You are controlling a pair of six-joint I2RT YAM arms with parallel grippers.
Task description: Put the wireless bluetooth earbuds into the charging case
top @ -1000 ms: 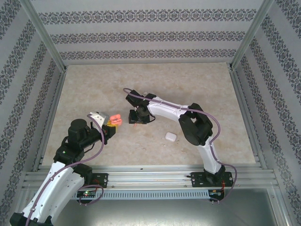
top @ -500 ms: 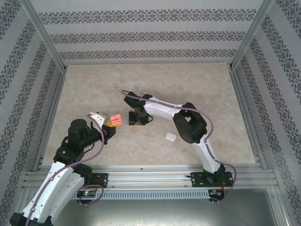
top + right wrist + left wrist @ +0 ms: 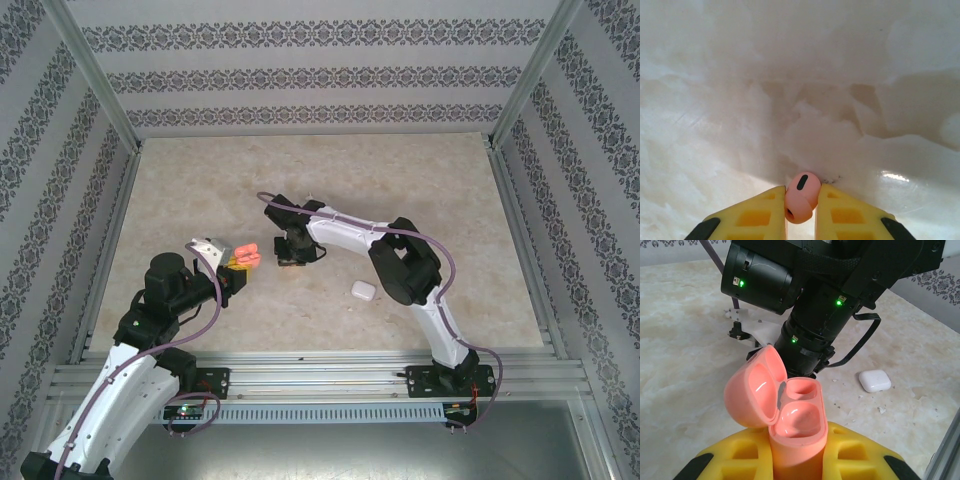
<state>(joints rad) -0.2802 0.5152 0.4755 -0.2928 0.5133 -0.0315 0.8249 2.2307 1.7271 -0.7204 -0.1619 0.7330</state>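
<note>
right wrist: earbud (image 3: 801,196) between jaws (pink)

A lab-style robot cell: aluminium framing (image 3: 320,371) encloses a marble-look tabletop (image 3: 400,180) backed by patterned wallpaper panels (image 3: 320,78)

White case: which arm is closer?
Right. Its end effector, pinching an earbud, sits left of the white case; the left end effector, holding the pink case, is farther left.
</note>
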